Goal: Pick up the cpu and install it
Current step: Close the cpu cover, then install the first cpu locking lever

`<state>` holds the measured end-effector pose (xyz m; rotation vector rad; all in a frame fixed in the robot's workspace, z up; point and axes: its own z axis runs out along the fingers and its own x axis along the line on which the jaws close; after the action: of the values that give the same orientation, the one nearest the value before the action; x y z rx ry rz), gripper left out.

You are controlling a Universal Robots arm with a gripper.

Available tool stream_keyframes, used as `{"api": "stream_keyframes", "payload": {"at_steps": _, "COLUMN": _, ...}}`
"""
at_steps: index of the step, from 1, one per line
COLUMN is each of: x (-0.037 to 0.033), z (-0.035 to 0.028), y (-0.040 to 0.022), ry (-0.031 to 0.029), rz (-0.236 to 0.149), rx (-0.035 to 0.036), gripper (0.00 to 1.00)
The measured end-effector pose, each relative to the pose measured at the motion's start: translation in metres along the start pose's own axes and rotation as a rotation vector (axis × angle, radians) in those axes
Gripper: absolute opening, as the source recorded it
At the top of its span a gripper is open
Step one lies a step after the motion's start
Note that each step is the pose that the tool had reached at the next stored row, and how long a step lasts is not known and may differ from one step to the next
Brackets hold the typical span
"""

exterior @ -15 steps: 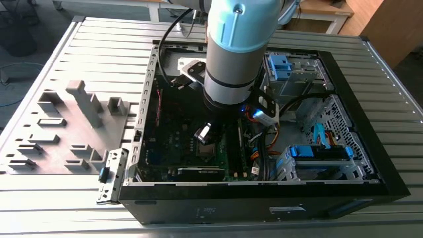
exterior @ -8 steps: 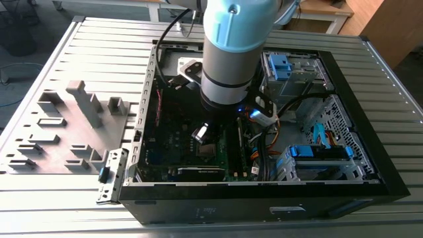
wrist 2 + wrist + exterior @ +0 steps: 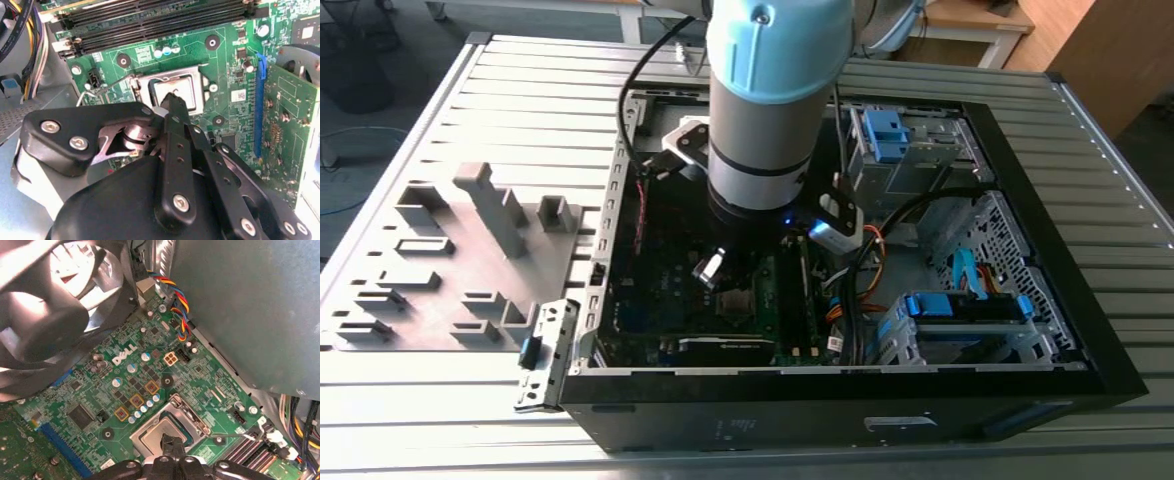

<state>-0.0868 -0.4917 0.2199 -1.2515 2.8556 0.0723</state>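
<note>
Seemingly, gripper (image 3: 172, 98) against socketed cpu (image 3: 188, 89).

cpu (image 3: 185, 90) | thin sq chip, silver-grey metal top up | lies flat in mobo socket (image 3: 142, 86)

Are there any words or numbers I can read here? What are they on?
Big white letters on the green circuit board: a maker's logo, not spelled out here.
The small white sticker on that board: too small to read.
Pale marks on the black computer case, front wall: too blurred to read.
Small white letters on the black card near that wall: another maker's logo.
No other readable words or numbers.
</note>
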Motion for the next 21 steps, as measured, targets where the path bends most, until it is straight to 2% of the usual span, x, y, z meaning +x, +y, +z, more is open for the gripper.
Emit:
{"api": "stream_keyframes", "payload": {"at_steps": 2, "x": -0.0003, "z": -0.0052, "y": 0.0002, "ry": -0.0002, "rz": 0.000, "rx": 0.0000, "gripper": 0.11}}
{"api": "stream_keyframes", "payload": {"at_steps": 5, "x": -0.0003, "z": -0.0054, "y": 0.0002, "ry": -0.0007, "rz": 0.000, "rx": -0.0002, "gripper": 0.11}}
{"api": "stream_keyframes", "payload": {"at_steps": 7, "x": -0.0004, "z": -0.0078, "y": 0.0003, "ry": -0.0003, "rz": 0.000, "rx": -0.0001, "gripper": 0.11}}
{"api": "stream_keyframes", "payload": {"at_steps": 17, "x": -0.0003, "z": -0.0092, "y": 0.0003, "ry": 0.0002, "rz": 0.000, "rx": 0.0001, "gripper": 0.11}}
{"api": "stream_keyframes", "payload": {"at_steps": 21, "x": -0.0007, "z": -0.0153, "y": 0.0006, "ry": -0.0058, "rz": 0.000, "rx": -0.0051, "gripper": 0.11}}
